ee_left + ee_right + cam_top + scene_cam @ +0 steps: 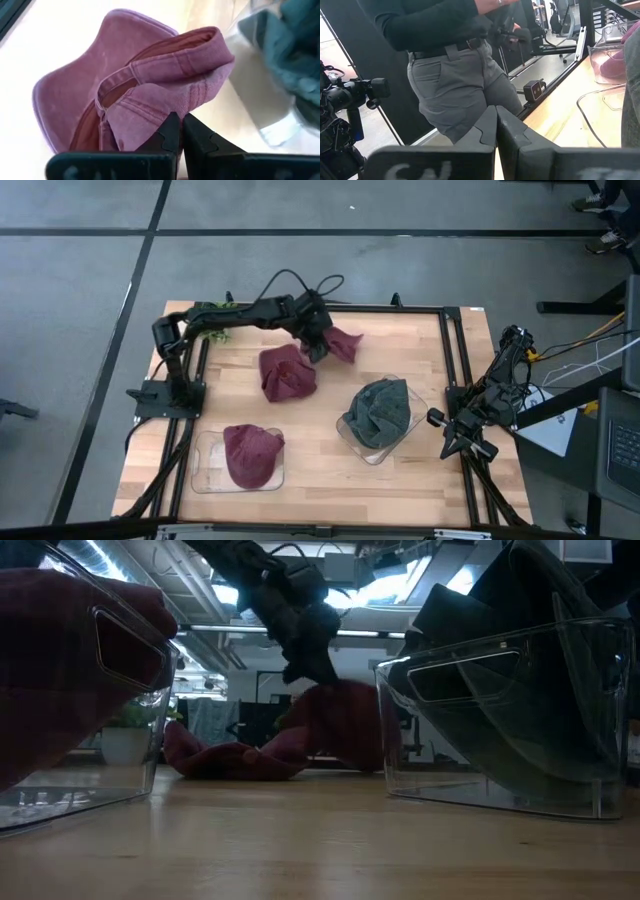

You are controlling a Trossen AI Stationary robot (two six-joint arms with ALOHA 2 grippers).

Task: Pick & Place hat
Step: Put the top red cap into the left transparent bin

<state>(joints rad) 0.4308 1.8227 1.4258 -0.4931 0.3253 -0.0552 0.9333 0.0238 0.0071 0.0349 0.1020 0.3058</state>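
My left gripper [316, 345] reaches over the far middle of the table and is shut on a maroon hat [342, 343], which shows pink in the left wrist view [100, 95]. In the low view the gripper [308, 665] stands above this hat [340, 725]. A second maroon hat [287, 374] lies crumpled on the table just nearer. A third maroon hat [252, 454] sits in a clear bin [205, 480]. A grey-green hat [381, 412] fills another clear bin [352, 442]. My right gripper [442, 422] waits shut at the table's right edge. My left gripper pinches a fold of the hat's crown cloth near the stitched rim [162, 111] between its two fingers, coming from above and slanting down. The hat hangs slack below the fingers, its brim [60, 95] spread out farther off. Whether its lower edge touches the table I cannot tell.
A dark frame rail [455, 370] runs along the table's right side, with cables behind the left arm at the far edge. A person [450, 65] stands beyond the table in the right wrist view. Bare wood [330, 475] lies between the two bins.
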